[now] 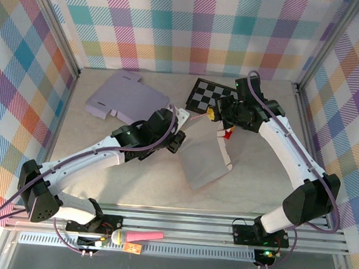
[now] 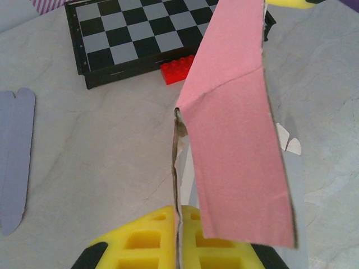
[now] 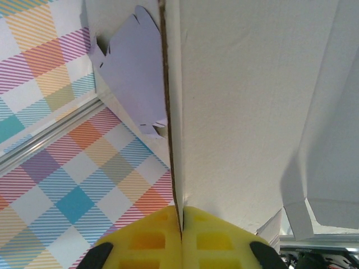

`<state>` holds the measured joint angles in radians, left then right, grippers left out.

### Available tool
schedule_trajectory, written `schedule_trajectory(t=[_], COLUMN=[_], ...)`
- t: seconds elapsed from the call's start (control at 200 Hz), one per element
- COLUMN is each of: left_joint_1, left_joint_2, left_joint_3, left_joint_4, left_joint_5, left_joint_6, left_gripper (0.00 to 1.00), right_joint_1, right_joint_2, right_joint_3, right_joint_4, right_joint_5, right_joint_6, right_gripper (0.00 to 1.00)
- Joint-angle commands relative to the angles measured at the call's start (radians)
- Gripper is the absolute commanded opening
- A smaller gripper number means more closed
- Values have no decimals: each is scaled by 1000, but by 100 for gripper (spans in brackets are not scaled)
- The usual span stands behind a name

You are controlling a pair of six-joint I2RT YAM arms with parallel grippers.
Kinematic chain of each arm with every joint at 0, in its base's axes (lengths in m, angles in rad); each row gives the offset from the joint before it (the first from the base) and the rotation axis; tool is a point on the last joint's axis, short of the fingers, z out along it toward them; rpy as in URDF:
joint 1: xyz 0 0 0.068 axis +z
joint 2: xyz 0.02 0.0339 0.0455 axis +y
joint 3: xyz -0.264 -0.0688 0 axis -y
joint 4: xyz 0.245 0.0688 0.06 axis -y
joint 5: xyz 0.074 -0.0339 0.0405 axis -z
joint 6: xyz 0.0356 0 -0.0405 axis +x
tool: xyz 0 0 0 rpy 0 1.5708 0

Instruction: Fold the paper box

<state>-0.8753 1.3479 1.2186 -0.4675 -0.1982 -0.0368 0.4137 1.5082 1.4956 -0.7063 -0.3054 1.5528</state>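
Fully closed on box (image 2: 235, 140): end effectors (image 2: 178, 216) (image 3: 181, 218)

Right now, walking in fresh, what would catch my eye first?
Mid-table, the left pincer and right pincer each pinch an edge of the pink-faced paper box, holding it up between them. Behind it lie a checkerboard and, back left, a flat lilac card sheet.

On the pale table (image 1: 131, 184) I see a flat lavender cardboard sheet (image 1: 125, 97), a checkerboard (image 1: 205, 94) and a red brick (image 2: 176, 70) just beside it.
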Motion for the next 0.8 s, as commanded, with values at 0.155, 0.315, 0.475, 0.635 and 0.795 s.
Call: schedule_trajectory(t=[0.155,0.315,0.475,0.635,0.795], left_joint_1=[11,26,125,210,336], left_joint_2=[-34,-134,-170,-125,-78], left_joint_3=[8,15,44,83,58], left_joint_4=[-15,-18,-74,-110,-131], left_joint_5=[29,40,96,195,354], left_joint_6=[-54,-287,-714,-876,-846], left_gripper=[42,78,82,79,63], right_joint_1=[11,49,145,227,254], right_joint_2=[-37,-107,-149,-129,-92], right_joint_3=[-41,-123,-208,-278,-377], right_joint_4=[79,181,235,335,523], right_joint_5=[55,201,425,543,565], right_joint_6=[5,77,187,223,182], right_gripper=[0,0,0,0,0])
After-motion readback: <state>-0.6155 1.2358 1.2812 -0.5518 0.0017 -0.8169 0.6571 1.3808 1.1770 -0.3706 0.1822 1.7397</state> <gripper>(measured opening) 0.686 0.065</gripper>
